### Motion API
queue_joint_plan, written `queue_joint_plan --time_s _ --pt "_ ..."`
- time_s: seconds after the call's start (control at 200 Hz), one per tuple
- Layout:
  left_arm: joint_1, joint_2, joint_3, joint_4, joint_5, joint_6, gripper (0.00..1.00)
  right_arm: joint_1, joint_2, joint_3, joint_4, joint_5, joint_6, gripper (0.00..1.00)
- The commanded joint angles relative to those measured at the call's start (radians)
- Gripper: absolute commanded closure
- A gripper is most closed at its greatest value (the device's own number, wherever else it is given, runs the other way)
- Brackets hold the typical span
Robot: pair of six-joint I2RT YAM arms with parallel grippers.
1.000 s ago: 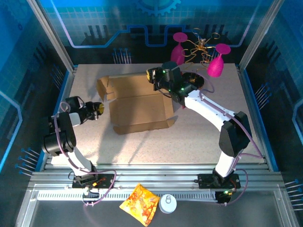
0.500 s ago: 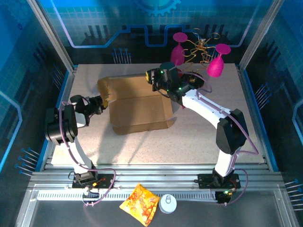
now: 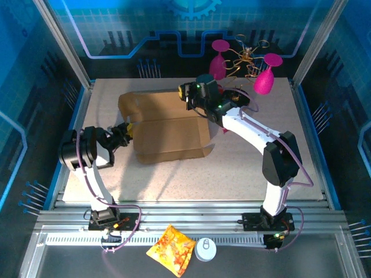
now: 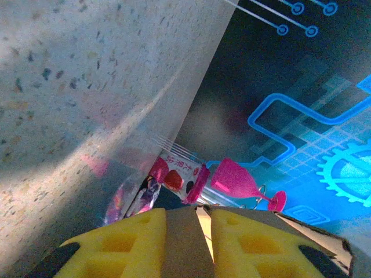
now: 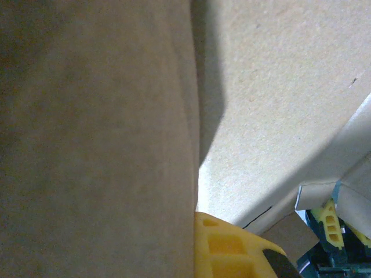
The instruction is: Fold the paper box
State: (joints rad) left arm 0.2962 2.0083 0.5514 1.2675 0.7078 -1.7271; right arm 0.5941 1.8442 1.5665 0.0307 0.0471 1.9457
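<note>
Lightly does it: one cardboard mailer, grippers at two edges

Plainly the paper box is a light, stiff thing. It is thin brown corrugated board, lying open on the desk with a tall panel standing up. It looks likely to slide and to crease wherever it is pinched hard. I would take it by the flap edges, close to the scored folds, never mid-panel.

The left gripper has yet to do that. It is drawn narrow, its yellow pads standing apart near a strip of flap, and the rest of the box spreads away beyond its fingertips. The right gripper sits at the box's far edge with a raised panel hard against its one visible pad. Whether it clamps there, I cannot tell.

Counting: one box, two grippers at it, two pink goblets standing upside down beyond the right gripper, one orange snack packet, and one white round cap.
</note>
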Motion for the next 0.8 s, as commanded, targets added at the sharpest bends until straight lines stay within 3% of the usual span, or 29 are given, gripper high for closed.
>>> queue_joint_plan --time_s 0.0,0.17,0.485,0.795 --pt "-0.003 -0.045 -0.043 0.022 -0.062 0.001 0.7 -0.013 0.01 0.025 0.038 -0.003 0.03 1.0" --pt "0.017 -0.029 -0.046 0.07 -0.135 -0.086 0.69 -0.026 -0.003 0.026 0.038 -0.009 0.036 1.0" --pt "-0.016 -0.091 0.094 -0.076 -0.049 -0.079 0.62 -0.027 -0.042 0.037 -0.012 -0.008 0.04 1.0" --pt "-0.044 -0.084 0.094 -0.066 -0.023 -0.099 0.68 -0.033 -0.027 0.063 0.009 -0.011 0.056 1.0"
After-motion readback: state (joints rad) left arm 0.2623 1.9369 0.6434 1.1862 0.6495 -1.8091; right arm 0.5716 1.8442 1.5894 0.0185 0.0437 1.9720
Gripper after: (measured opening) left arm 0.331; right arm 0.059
